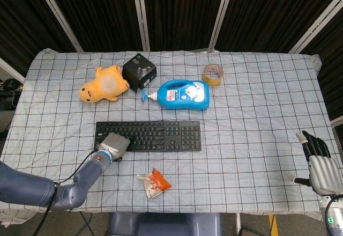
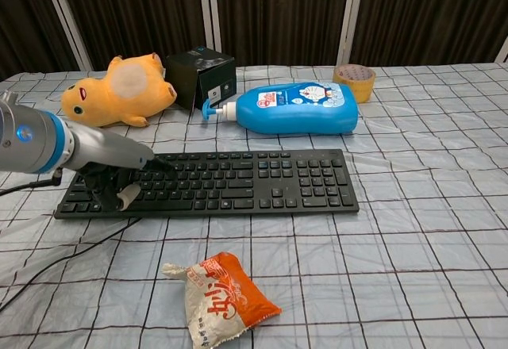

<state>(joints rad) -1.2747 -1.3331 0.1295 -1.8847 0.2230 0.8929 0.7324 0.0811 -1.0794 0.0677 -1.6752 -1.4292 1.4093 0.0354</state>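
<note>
Left robot hand (image 1: 113, 146) rests fingers-down on the left end of the black keyboard (image 1: 155, 135), grasping nothing (fingers partly curled, so released vs clenched: cannot tell). Keyboard lies flat mid-table (image 1: 257, 112). Right robot hand (image 1: 320, 166) hovers over the table near its right edge, fingers spread, empty. Snack packet (image 2: 222, 299) near the keyboard's front.

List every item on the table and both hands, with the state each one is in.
left hand: fingers down on the keyboard's left keys
right hand: holds nothing, fingers apart, above the table near its right edge
keyboard: flat, keys up
blue bottle: on its side, pump left
plush toy: lying down
black box: closed
tape roll: flat
snack packet: crumpled
</note>
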